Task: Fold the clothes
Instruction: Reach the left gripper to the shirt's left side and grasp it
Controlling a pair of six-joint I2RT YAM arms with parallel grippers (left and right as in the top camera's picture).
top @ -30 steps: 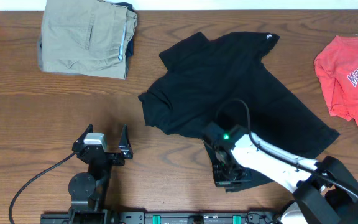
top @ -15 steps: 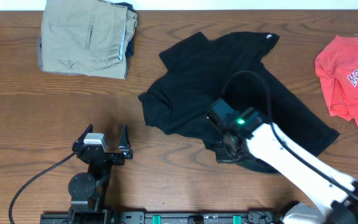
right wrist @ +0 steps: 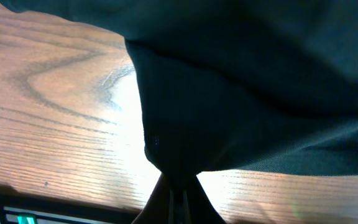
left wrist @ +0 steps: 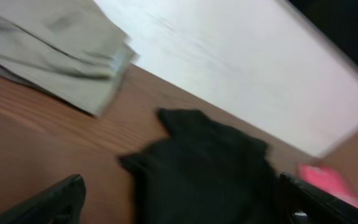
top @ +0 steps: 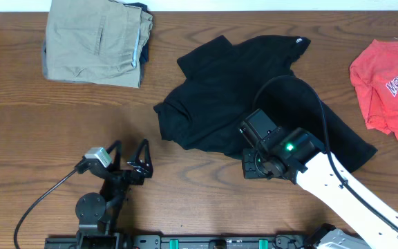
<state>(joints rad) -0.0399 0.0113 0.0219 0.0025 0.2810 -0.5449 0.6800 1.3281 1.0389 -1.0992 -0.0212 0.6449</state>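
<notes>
The black shirt (top: 254, 83) lies crumpled and spread across the middle of the table. My right gripper (top: 257, 168) sits at the shirt's near edge and is shut on a bunched fold of it. In the right wrist view the shut jaws (right wrist: 179, 190) pinch the dark fabric (right wrist: 247, 93), which hangs lifted above the wood. My left gripper (top: 128, 153) stands open over bare wood, left of the shirt and apart from it. In the blurred left wrist view the shirt (left wrist: 204, 168) lies ahead between the spread fingers (left wrist: 55, 199).
Folded tan khaki trousers (top: 92, 45) lie at the back left, also seen in the left wrist view (left wrist: 55, 50). A red T-shirt with white lettering (top: 392, 76) lies at the right edge. The wooden table (top: 33, 138) is bare at front left.
My right gripper has moved away from the front edge toward the shirt's middle, carrying the pinched edge with it. The left gripper has tilted and swung slightly.
</notes>
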